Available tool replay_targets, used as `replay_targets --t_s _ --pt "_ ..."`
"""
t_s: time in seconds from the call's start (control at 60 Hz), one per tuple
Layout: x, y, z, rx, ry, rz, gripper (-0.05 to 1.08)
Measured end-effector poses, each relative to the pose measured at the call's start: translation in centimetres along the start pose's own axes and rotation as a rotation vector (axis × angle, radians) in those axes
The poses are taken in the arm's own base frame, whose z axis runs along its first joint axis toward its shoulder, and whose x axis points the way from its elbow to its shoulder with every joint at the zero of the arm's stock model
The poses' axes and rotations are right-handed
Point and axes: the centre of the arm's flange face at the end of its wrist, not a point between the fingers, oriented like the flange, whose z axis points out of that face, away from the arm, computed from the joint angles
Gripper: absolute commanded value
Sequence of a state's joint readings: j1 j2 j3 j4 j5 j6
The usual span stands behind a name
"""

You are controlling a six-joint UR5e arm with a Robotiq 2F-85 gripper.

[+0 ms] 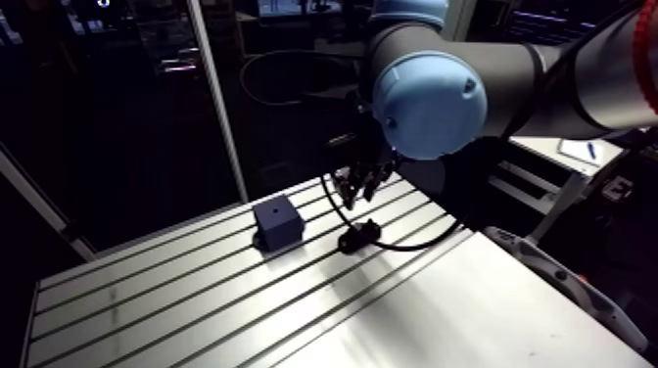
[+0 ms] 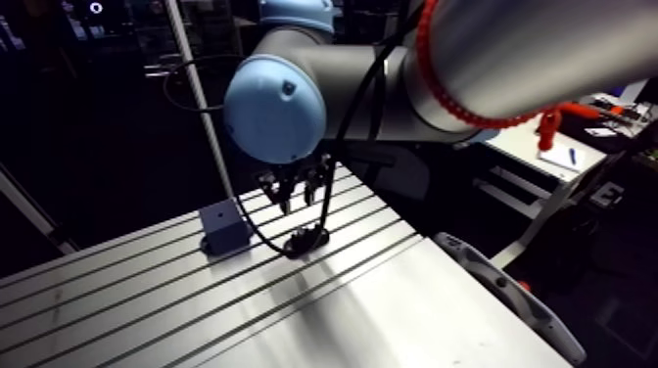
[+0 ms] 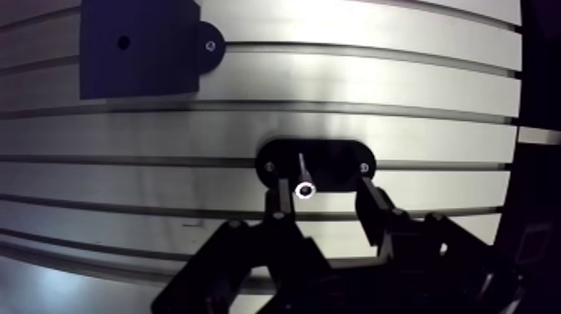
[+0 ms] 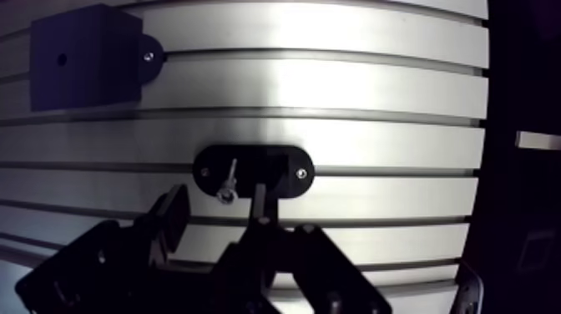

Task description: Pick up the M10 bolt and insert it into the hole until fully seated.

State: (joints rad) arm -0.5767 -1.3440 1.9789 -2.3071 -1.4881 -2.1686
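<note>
Farthest to the left in the arm view, a dark square block (image 1: 277, 223) is fixed to the slotted desk (image 1: 441, 294). It has a single small hole (image 3: 123, 42) in its top face, and that hole is empty.

Next along, well apart from the block, a black oval holder (image 3: 317, 163) is screwed across one desk slot. The M10 bolt (image 3: 304, 177) stands in it. Its bright ringed head faces the wrist camera, and its shank appears to run down into the holder.

Above the holder hangs the hand (image 3: 321, 199). It is released, with its two fingers (image 3: 275, 209) spread wide and nothing between them gripped. In the wrist view the bolt head shows inside the gap, nearer one finger than the other. The arm view suggests the hand is clear above the bolt and not touching it.

The bolt looks like plain steel, so it is probably rigid, dense for its bulk and in no danger from a firm squeeze. Its smooth round head is likely slippery and could roll or cock between flat pads. The best hold is probably across the head or the shank just beneath it, with the bolt centred in the gap first. That leaves the lower shank free to enter the hole. If the bolt is gripped at a tilt, it would likely jam at the hole's rim.
</note>
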Motion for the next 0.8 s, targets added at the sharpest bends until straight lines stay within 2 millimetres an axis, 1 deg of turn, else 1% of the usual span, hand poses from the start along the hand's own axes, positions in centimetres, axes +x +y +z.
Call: replay_targets --t_s 0.233,0.55,0.8 --pt "-0.3 0.0 1.2 -0.001 -0.003 -0.001 0.57" --pt "-0.6 0.0 2.7 0.009 -0.026 0.0 0.58" --pt "-0.8 0.0 3.4 0.013 -0.038 0.001 0.59"
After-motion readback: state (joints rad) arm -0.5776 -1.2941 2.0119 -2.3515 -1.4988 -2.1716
